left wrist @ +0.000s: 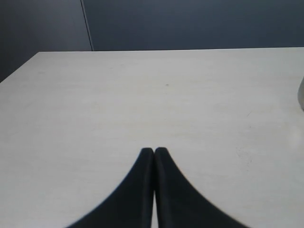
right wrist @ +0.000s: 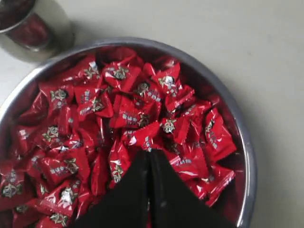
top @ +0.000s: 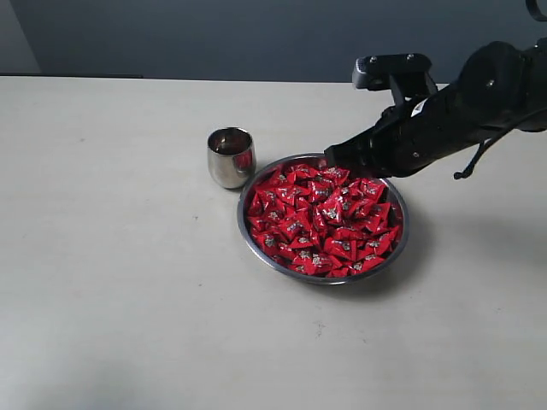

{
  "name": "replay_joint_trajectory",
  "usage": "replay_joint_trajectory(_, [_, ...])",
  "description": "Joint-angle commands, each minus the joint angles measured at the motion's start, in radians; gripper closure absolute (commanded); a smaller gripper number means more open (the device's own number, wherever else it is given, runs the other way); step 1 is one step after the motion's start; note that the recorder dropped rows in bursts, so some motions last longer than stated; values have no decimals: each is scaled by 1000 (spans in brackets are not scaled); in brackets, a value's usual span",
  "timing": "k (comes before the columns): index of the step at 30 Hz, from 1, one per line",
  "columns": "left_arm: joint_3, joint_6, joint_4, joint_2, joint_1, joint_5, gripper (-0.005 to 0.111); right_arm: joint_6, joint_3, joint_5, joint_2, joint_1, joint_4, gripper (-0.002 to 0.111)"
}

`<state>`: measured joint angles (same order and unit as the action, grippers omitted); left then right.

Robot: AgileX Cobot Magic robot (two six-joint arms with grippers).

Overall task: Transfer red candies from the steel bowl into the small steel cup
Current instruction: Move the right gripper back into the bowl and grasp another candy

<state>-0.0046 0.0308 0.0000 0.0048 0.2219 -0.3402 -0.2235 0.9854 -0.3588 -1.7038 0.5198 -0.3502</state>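
Dozens of red candies fill the steel bowl, heaped across its whole floor in one jumbled layer. Their wrappers lie flat or tilted and point every way, with no shared long axis. The bowl sits level on the counter. The small steel cup stands upright just beside the bowl's rim, mouth up; its inside is dark and what it contains cannot be told. The right arm's fingers slant down over the bowl's far edge, pressed fully together, tips above the candy pile; whether a wrapper is pinched between them cannot be told. The left arm's fingers are pressed together too, gripping nothing, above the counter.
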Motion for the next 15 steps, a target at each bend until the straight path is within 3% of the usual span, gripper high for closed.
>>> replay_joint_trajectory(1, [5, -1, -6, -5, -5, 10, 106, -2, -4, -16, -34, -6, -29, 109])
replay_joint_trajectory(15, [5, -1, -6, -5, -5, 10, 106, -12, -2, -43, -86, -6, -84, 109])
